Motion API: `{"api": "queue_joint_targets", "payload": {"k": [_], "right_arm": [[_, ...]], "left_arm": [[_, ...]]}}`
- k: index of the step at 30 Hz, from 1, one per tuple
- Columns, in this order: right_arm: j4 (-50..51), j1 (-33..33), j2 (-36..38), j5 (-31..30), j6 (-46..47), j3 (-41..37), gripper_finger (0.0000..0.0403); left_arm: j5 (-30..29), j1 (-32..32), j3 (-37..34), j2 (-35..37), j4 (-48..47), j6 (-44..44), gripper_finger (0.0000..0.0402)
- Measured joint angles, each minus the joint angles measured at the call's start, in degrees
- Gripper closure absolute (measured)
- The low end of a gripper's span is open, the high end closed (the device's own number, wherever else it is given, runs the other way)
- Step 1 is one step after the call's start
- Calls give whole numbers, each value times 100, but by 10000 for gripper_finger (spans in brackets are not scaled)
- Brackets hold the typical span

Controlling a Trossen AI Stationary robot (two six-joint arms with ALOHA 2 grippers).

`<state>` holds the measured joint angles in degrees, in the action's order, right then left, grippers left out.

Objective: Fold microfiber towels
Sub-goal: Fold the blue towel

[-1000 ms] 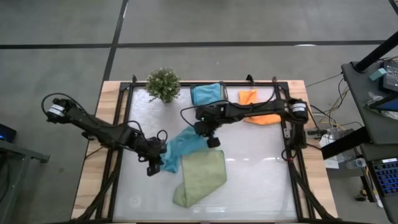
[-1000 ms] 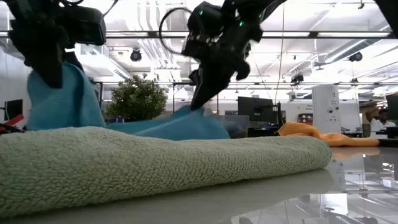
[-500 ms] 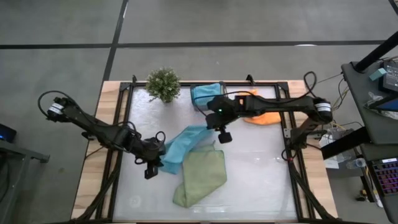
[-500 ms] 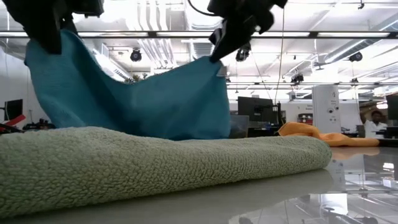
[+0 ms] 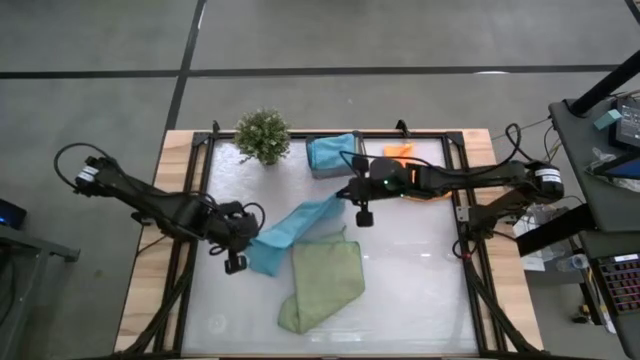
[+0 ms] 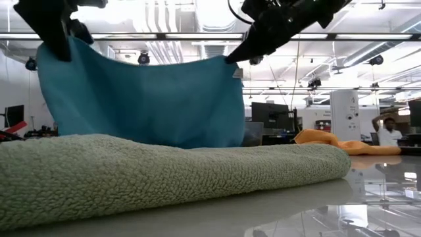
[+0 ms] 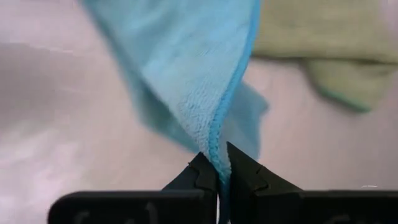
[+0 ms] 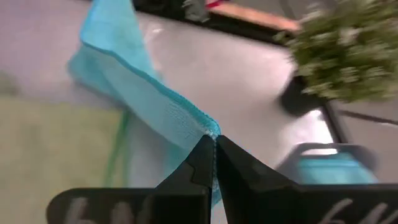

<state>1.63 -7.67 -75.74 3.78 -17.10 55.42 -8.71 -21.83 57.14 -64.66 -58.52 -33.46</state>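
The left gripper (image 7: 217, 169) had its fingers pinched on one corner of a teal towel (image 5: 290, 222), and the right gripper (image 8: 213, 149) pinched the opposite corner. The cloth hung stretched between them above the desk (image 5: 420, 290). Just beneath it lay a green towel (image 5: 325, 285). Beyond the right fingers sat a potted plant (image 5: 263, 134), another teal towel (image 5: 332, 152) and an orange towel (image 5: 400, 154).

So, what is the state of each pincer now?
Left pincer: closed on a corner of the teal-blue towel.
Right pincer: closed on its other corner.
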Motion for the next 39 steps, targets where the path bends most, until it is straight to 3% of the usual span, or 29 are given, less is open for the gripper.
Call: {"api": "queue_joint_targets", "payload": {"k": [8,11,15,19,25,29,33,35,37,39], "right_arm": [[-116,-309,-9,-337,-310,371,394],[-113,-477,-8,-697,-412,464,394],[-61,-684,24,-729,-509,585,394],[329,-765,54,-725,-827,1002,394],[1254,-764,63,-732,-1143,1867,394],[2202,-760,66,-460,-1034,2284,394],[3202,-761,80,760,-1122,2397,394],[3198,-746,122,482,-999,2397,394],[2987,-725,182,-324,-922,2387,394],[2821,-752,230,-605,-915,2382,394]], "left_arm": [[-1487,87,999,27,-1648,502,402],[-1786,185,1236,67,-2013,751,402],[-2069,353,1520,97,-2463,1040,402],[-2276,597,1916,105,-3021,1442,402],[-3342,751,2525,122,-3139,2224,402],[-3106,740,2705,121,-3101,2092,402],[-1587,652,2559,107,-3000,1838,402],[-1254,575,2496,12,-2956,1885,402],[-1491,501,2475,-44,-2958,1832,402],[-1949,489,2475,-56,-3025,1716,402]]}}
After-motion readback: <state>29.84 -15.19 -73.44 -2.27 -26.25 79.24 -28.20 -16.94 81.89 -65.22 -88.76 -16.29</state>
